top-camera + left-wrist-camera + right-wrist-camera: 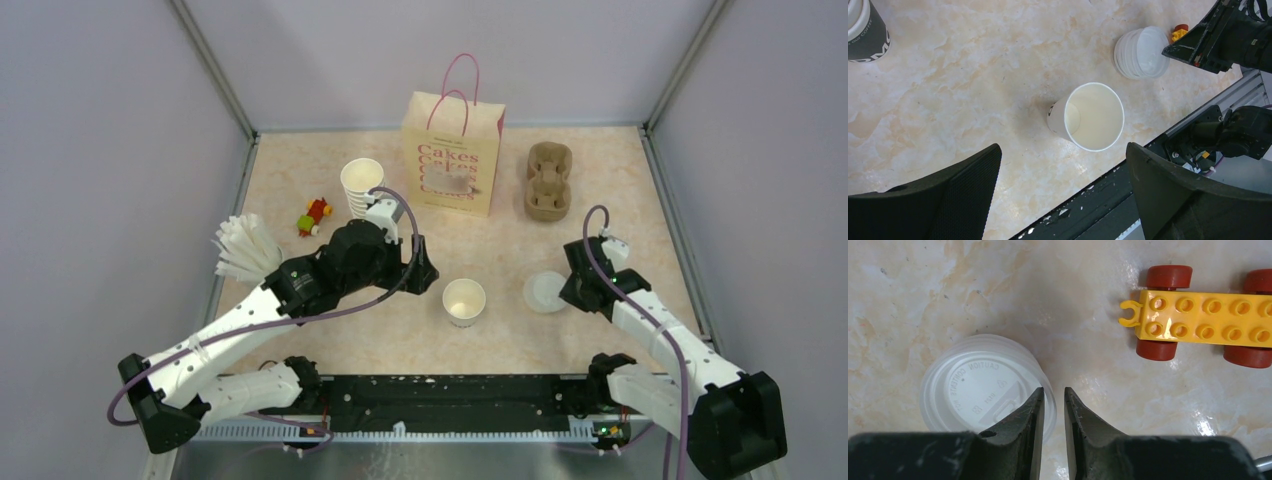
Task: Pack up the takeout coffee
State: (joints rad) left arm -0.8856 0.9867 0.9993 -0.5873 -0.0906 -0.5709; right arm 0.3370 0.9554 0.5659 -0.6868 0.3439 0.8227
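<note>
A small white paper cup with black lettering stands upright and lidless at the table's front centre, and it shows in the left wrist view. No cup with a lid on is in view. A stack of white plastic lids lies to its right. My left gripper hovers left of the cup, wide open and empty. My right gripper is at the right rim of the lid stack. Its fingers are only narrowly apart, with the rim in the gap.
A paper "Cakes" bag stands at the back centre with a brown cup carrier to its right. A stack of lidless cups, a small toy and a white fan-shaped bundle sit on the left. A yellow brick car lies beyond the right gripper.
</note>
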